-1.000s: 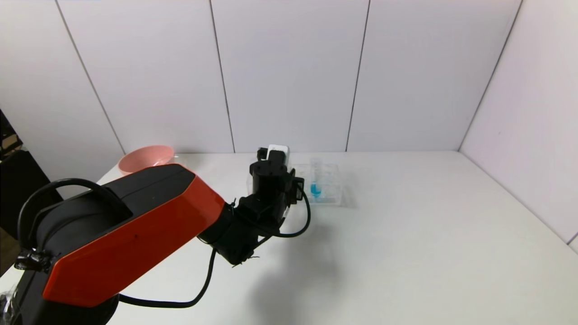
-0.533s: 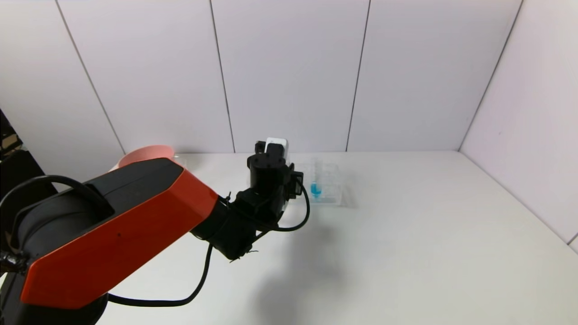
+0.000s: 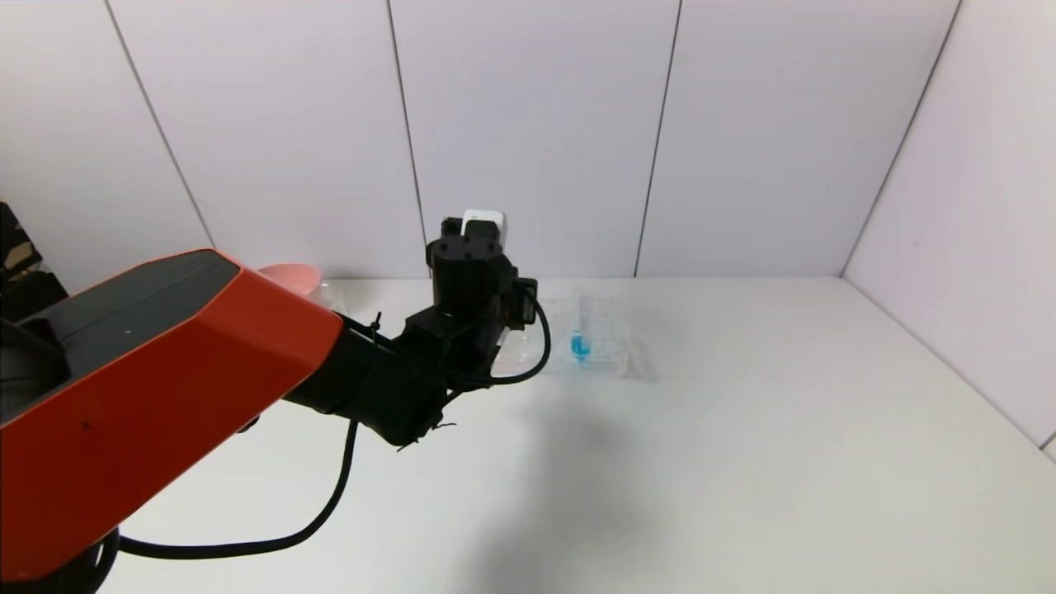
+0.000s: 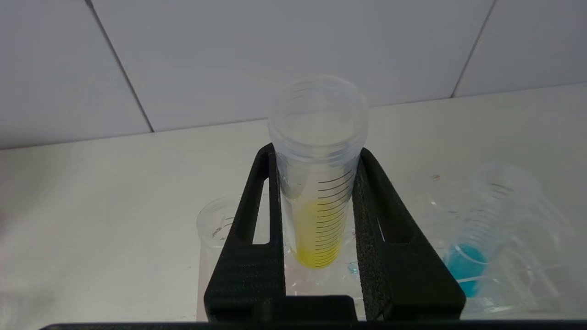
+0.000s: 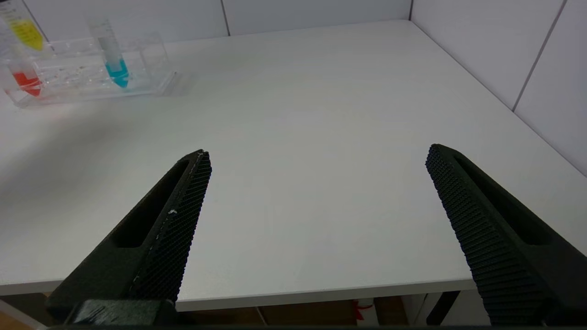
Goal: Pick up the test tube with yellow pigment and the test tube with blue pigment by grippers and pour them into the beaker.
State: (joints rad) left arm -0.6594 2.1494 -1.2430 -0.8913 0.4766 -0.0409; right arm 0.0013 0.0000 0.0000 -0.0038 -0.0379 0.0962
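Tube rack [image 3: 596,346] on the table [image 3: 742,454] holds the blue test tube [image 5: 114,64] upright. Left gripper [image 4: 316,160] is clamped on the yellow test tube [image 4: 317,201], lifted above the rack; right gripper [image 5: 316,183] gapes wide, empty, well apart. No pour made yet, beaker not discernible.

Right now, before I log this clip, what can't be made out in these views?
- Beaker: not identifiable in any view; the left arm blocks the head view's left.
- Left tool, shut on the yellow tube: hidden behind its own wrist in the head view.
- Pink bowl: mostly covered by that arm.
- Red tube: cut by the right wrist view's edge.
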